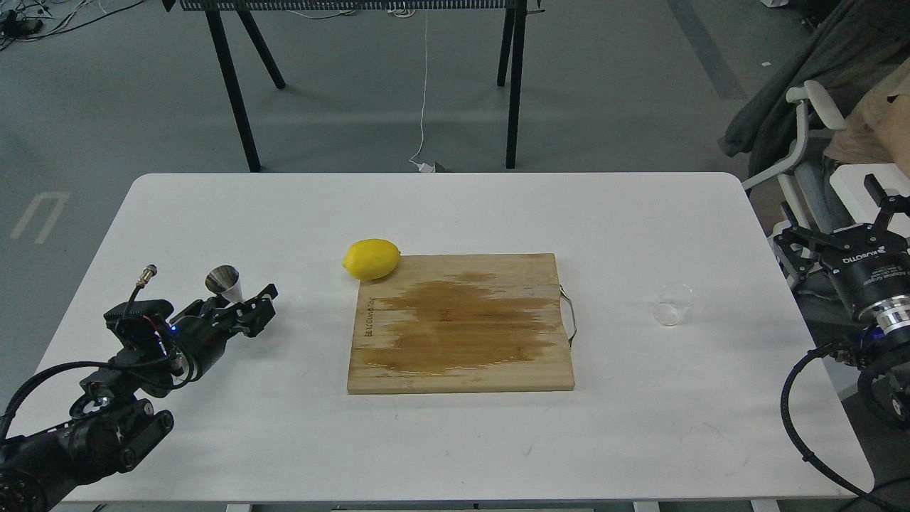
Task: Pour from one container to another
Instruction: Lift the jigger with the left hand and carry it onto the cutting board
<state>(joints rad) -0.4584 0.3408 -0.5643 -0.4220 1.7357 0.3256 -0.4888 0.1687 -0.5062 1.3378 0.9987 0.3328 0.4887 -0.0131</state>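
Note:
The steel jigger stands upright at the table's left side, only its upper cone showing. My left gripper sits low in front of it, open, with a finger on either side of the jigger's lower half, which it hides; I cannot tell whether they touch. The clear cup stands alone at the right, between the board and the table edge. My right gripper hovers off the table's right edge, open and holding nothing, well right of the cup.
A wooden cutting board with a wet brown stain and a wire handle lies in the middle of the white table. A lemon rests at its far left corner. A chair stands beyond the right edge.

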